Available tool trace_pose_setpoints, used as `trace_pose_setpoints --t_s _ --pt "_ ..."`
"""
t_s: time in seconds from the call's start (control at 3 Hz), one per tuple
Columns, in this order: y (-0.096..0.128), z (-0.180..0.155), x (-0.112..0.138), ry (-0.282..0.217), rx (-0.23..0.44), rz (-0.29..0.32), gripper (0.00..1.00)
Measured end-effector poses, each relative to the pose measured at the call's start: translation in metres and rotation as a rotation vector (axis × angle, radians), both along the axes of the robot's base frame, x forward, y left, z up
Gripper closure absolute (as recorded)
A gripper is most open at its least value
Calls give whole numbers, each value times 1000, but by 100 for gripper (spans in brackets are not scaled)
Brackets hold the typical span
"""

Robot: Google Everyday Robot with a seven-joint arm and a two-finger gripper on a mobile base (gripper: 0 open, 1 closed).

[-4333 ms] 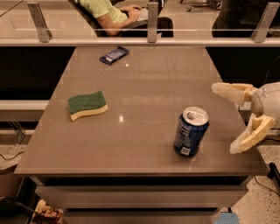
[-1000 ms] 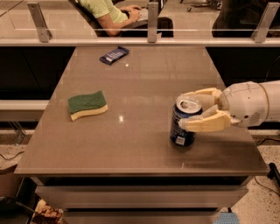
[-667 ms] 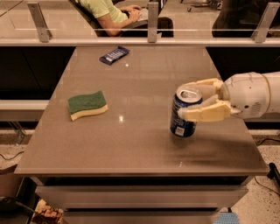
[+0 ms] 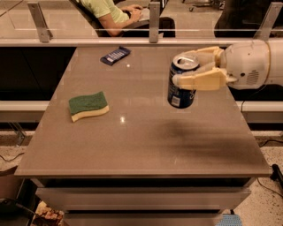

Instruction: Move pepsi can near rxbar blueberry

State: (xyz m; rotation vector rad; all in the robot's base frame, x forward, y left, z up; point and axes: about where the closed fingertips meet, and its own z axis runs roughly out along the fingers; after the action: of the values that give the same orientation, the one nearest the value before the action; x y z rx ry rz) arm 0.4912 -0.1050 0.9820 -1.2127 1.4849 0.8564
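The pepsi can, dark blue with a silver top, is upright and lifted a little above the brown table, right of centre. My gripper reaches in from the right and is shut on the can's upper part, one cream finger in front and the other behind. The rxbar blueberry, a small flat navy bar, lies at the far left-centre of the table, well apart from the can.
A green-and-yellow sponge lies on the left side of the table. A glass rail with metal posts runs along the far edge, with a seated person behind it. The table's right edge is below my arm.
I closed on the can, lifted it off the table and carried it up and toward the far side. The sponge and the bar have not moved.
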Motion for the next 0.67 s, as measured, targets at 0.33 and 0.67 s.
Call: trace_pose_setpoints --t_s 0.33,0.67 --pt "8 35 34 -62 -18 -31 100" --pt "8 35 34 -61 -18 -31 100"
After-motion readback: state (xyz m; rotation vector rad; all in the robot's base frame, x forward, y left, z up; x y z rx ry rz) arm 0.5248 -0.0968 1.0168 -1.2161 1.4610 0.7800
